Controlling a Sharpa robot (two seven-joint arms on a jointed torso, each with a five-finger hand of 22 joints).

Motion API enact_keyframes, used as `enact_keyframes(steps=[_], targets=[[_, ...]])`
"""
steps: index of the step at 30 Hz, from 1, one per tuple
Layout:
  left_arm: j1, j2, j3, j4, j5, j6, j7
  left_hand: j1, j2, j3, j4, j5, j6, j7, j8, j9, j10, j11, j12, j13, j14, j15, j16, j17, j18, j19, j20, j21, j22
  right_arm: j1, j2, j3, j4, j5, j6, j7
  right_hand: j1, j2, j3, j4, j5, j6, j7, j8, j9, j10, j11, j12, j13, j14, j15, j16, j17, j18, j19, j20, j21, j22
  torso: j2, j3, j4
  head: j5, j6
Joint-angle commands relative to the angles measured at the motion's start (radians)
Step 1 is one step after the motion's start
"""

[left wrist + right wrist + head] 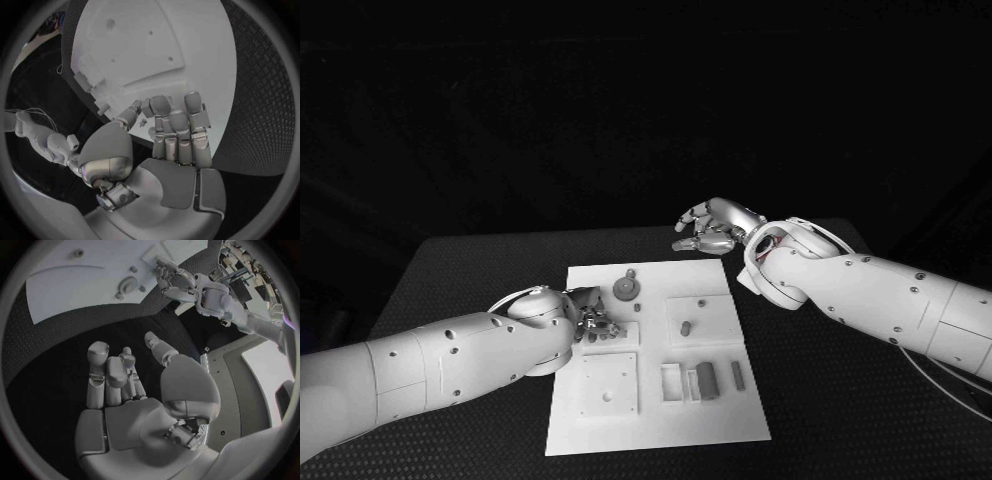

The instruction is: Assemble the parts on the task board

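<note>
The white task board [661, 420] lies in the middle of the black table. On it are a round grey part [629, 288] near the far end, a small grey peg [685, 326] at the centre, and two grey bars [707, 378] towards the near right. My left hand [596, 320] hovers over the board's left edge, its fingers stretched out above the board [137, 50] with nothing plainly in them. My right hand [711, 225] hangs just past the board's far edge with its fingers apart and empty. The right wrist view shows the right hand [125, 385], the round part [128, 286] and the left hand [178, 280].
A raised square plate [610, 385] sits on the board's near left. A white slotted holder [672, 382] stands beside the bars. Black table surface [459, 290] surrounds the board on all sides.
</note>
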Motion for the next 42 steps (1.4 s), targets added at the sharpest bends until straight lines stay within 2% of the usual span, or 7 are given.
enact_keyframes(steps=[1, 2, 3, 5, 9, 26, 42], targets=[[-0.004, -0.003, -0.002, 0.001, -0.003, 0.004, 0.003, -0.012, -0.015, 0.006, 0.020, -0.003, 0.004, 0.004, 0.002, 0.002, 0.003, -0.007, 0.004, -0.001, 0.003, -0.007, 0.006, -0.002, -0.009, 0.005, -0.006, -0.003, 0.019, -0.001, 0.000, 0.000, 0.001, -0.002, 0.009, 0.003, -0.011, -0.002, 0.002, 0.006, 0.004, -0.013, 0.017, -0.003, 0.000, -0.006, 0.001, 0.003, -0.001, -0.001, 0.004, -0.003, 0.001, 0.063, 0.001, -0.005, -0.003, 0.015, 0.000, 0.0004, -0.0001, -0.001, 0.000], [-0.004, -0.003, -0.002, 0.002, -0.002, 0.003, 0.003, -0.019, -0.015, 0.003, 0.025, -0.003, 0.004, 0.004, 0.002, 0.002, 0.003, -0.007, 0.004, -0.001, 0.003, -0.007, 0.006, -0.002, -0.009, 0.005, -0.006, -0.003, 0.020, -0.001, 0.000, 0.000, 0.001, -0.002, 0.009, 0.003, -0.011, -0.002, 0.002, 0.006, 0.004, -0.013, 0.017, -0.003, 0.000, -0.006, 0.001, 0.003, -0.001, -0.001, 0.004, -0.003, 0.001, 0.063, 0.001, -0.005, -0.004, 0.015, 0.000, 0.0005, 0.0000, -0.001, 0.000], [-0.004, -0.004, -0.002, 0.003, -0.002, 0.003, 0.003, -0.034, 0.013, -0.046, -0.004, -0.003, 0.000, 0.004, 0.003, 0.004, 0.001, -0.007, 0.006, 0.000, 0.001, -0.006, 0.009, -0.002, -0.008, -0.002, -0.007, -0.003, 0.022, -0.001, 0.000, 0.000, 0.000, -0.002, 0.009, 0.003, -0.011, -0.002, 0.002, 0.006, 0.004, -0.013, 0.017, -0.003, 0.000, -0.006, 0.001, 0.003, -0.001, -0.001, 0.004, -0.003, 0.001, 0.063, 0.001, -0.005, -0.004, 0.015, 0.000, 0.0004, 0.0000, -0.001, 0.000], [-0.004, -0.006, -0.001, 0.003, 0.004, 0.001, 0.004, -0.047, 0.032, -0.088, -0.033, -0.002, 0.001, 0.003, 0.003, 0.005, 0.000, -0.009, 0.006, 0.000, -0.001, -0.008, 0.009, -0.004, -0.006, -0.004, -0.007, -0.003, 0.021, -0.001, 0.000, 0.000, 0.001, -0.002, 0.009, 0.003, -0.011, -0.002, 0.002, 0.007, 0.004, -0.013, 0.017, -0.003, 0.000, -0.006, 0.001, 0.003, -0.001, -0.001, 0.004, -0.003, 0.001, 0.063, 0.001, -0.005, -0.004, 0.015, 0.000, 0.0003, 0.0002, -0.002, -0.001], [-0.004, -0.007, -0.001, 0.001, 0.011, -0.001, 0.003, -0.069, 0.034, -0.104, -0.030, -0.002, 0.001, 0.002, 0.003, 0.004, 0.000, -0.009, 0.006, -0.001, -0.001, -0.009, 0.010, -0.005, -0.005, -0.003, -0.007, -0.005, 0.019, -0.001, 0.000, 0.000, 0.001, -0.002, 0.009, 0.003, -0.011, -0.002, 0.002, 0.007, 0.004, -0.013, 0.017, -0.003, 0.000, -0.006, 0.001, 0.003, -0.002, -0.001, 0.004, -0.003, 0.001, 0.063, 0.001, -0.005, -0.004, 0.015, 0.000, 0.0008, 0.0004, -0.002, -0.001], [-0.004, -0.009, 0.005, 0.008, 0.045, -0.003, 0.005, -0.068, 0.052, -0.110, -0.042, -0.003, 0.003, 0.000, 0.004, 0.005, 0.002, -0.011, 0.008, -0.001, 0.001, -0.011, 0.012, -0.006, -0.003, -0.001, -0.007, -0.005, 0.019, -0.001, 0.001, 0.000, -0.003, -0.002, 0.010, 0.003, -0.012, -0.003, 0.002, 0.008, 0.004, -0.013, 0.017, -0.003, 0.000, -0.006, 0.001, 0.003, -0.002, -0.001, 0.005, -0.003, 0.001, 0.063, 0.001, -0.005, -0.004, 0.015, 0.000, 0.0016, -0.0001, -0.002, 0.001], [-0.004, -0.005, 0.011, 0.008, 0.058, -0.040, 0.020, -0.062, 0.071, -0.118, -0.064, -0.002, 0.007, -0.001, 0.005, 0.005, 0.005, -0.012, 0.009, -0.001, 0.004, -0.012, 0.014, -0.008, -0.002, 0.003, -0.007, -0.004, 0.019, -0.001, 0.002, 0.000, -0.006, -0.002, 0.010, 0.003, -0.012, -0.003, 0.002, 0.009, 0.004, -0.013, 0.017, -0.003, 0.000, -0.006, 0.001, 0.003, -0.002, -0.001, 0.004, -0.004, 0.001, 0.063, 0.001, -0.005, -0.004, 0.015, 0.000, 0.0001, 0.0001, -0.002, 0.003]])
